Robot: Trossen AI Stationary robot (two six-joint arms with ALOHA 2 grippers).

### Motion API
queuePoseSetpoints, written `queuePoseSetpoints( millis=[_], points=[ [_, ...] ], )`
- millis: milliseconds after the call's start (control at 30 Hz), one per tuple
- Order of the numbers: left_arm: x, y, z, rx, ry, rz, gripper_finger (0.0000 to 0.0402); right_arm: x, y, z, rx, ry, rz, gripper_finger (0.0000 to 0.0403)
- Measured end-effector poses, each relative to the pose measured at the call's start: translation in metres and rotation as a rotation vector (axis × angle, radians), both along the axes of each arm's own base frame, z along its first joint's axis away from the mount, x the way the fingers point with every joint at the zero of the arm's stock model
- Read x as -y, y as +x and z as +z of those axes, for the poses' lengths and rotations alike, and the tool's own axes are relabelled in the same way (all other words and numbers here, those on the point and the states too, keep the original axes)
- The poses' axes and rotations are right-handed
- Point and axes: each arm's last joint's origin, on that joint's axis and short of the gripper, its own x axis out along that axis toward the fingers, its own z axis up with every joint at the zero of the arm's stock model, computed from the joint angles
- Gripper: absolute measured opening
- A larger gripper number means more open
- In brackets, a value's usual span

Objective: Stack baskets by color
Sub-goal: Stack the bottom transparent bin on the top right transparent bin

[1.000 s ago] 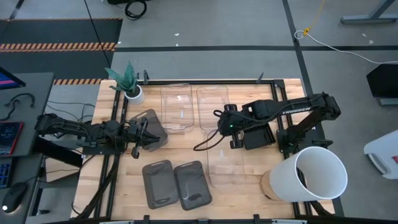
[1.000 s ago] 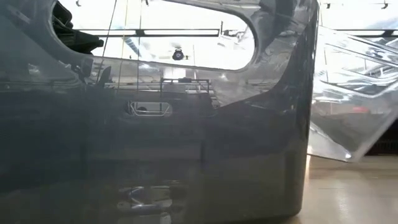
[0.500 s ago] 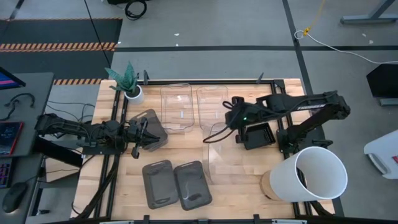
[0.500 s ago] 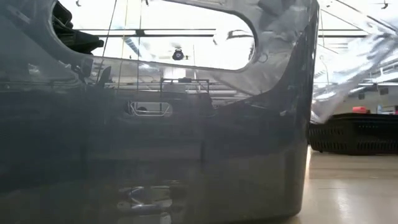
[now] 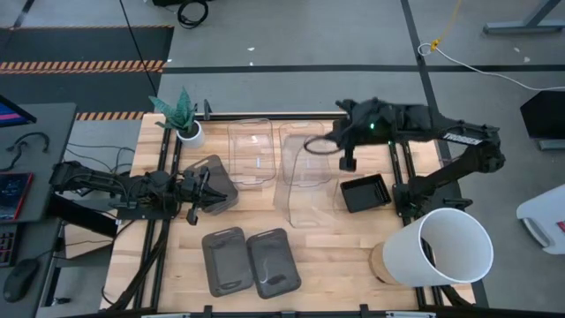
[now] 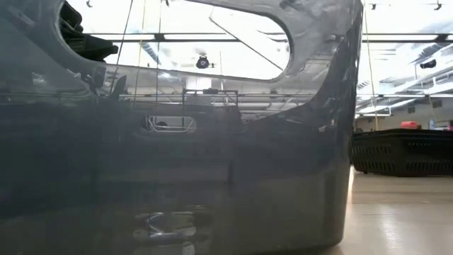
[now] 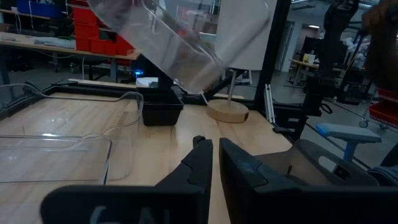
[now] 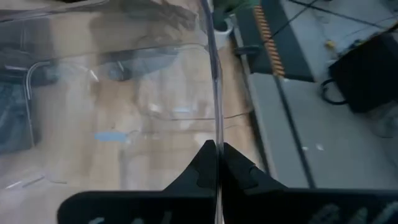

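high view: the right gripper (image 5: 347,144), clamped on a clear bin's (image 5: 300,190) rim, carries it tilted over the clear bins (image 5: 250,152) at the table's far side, probably to nest it there. the left gripper (image 5: 205,196) rests by a grey bin (image 5: 214,181).

left wrist view: its fingers (image 7: 198,163) stand slightly apart, holding nothing.

right wrist view: its fingers (image 8: 205,163) pinch the clear wall (image 8: 213,74), so the bin hangs.
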Motion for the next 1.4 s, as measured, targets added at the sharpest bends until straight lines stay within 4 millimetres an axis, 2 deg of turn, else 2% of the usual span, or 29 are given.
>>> queuePoseSetpoints(
  millis=[167, 300, 433, 600, 800, 1000, 1400],
  points=[
    [0.000, 0.000, 0.000, 0.000, 0.000, 0.000, 0.0029, 0.019, 0.009, 0.019, -0.076, -0.048, -0.041, 0.0002],
    [0.000, 0.000, 0.000, 0.001, 0.000, -0.001, 0.0025, 0.041, 0.022, 0.020, -0.139, -0.093, -0.075, 0.0002],
    [0.000, 0.000, 0.000, 0.001, 0.000, -0.001, 0.0028, 0.067, 0.035, 0.011, -0.208, -0.118, -0.095, 0.0002],
    [0.000, 0.000, 0.000, 0.000, 0.000, -0.001, 0.0034, 0.100, 0.045, -0.009, -0.318, -0.111, -0.105, 0.0001],
    [0.000, 0.000, 0.000, 0.000, 0.000, 0.000, 0.0030, 0.128, 0.054, -0.031, -0.368, -0.008, -0.053, 0.0001],
    [0.000, 0.000, 0.000, 0.000, 0.000, 0.000, 0.0027, 0.139, 0.064, -0.060, -0.483, 0.117, 0.014, 0.0001],
    [0.000, 0.000, 0.000, 0.000, 0.000, 0.000, 0.0033, 0.139, 0.086, -0.107, -0.650, 0.347, 0.085, 0.0001]
  ],
)
